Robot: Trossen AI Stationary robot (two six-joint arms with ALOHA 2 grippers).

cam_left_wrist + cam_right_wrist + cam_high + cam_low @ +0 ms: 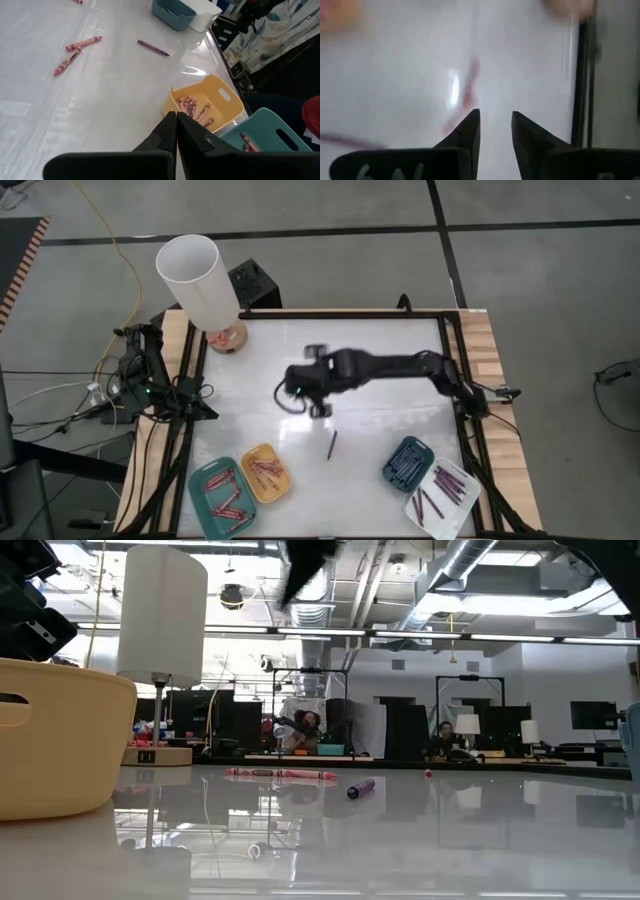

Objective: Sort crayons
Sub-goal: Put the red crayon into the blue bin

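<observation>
Where I look straight down, the glossy white table [380,415] has a wooden rim, a white cylindrical lamp [197,280] at its far corner, and my right gripper [318,409] over the middle with a lone dark crayon [331,444] just nearer the trays; the crayons fill the teal tray [222,498], yellow tray [266,472], dark-blue tray [407,462] and white tray [441,496]. At table height I see thin pink and purple sticks on the reflective top against an open workshop. My left wrist camera shows its fingers [167,132] pressed together over the yellow tray; the right's stand apart, holding nothing, above blurred pink sticks.
</observation>
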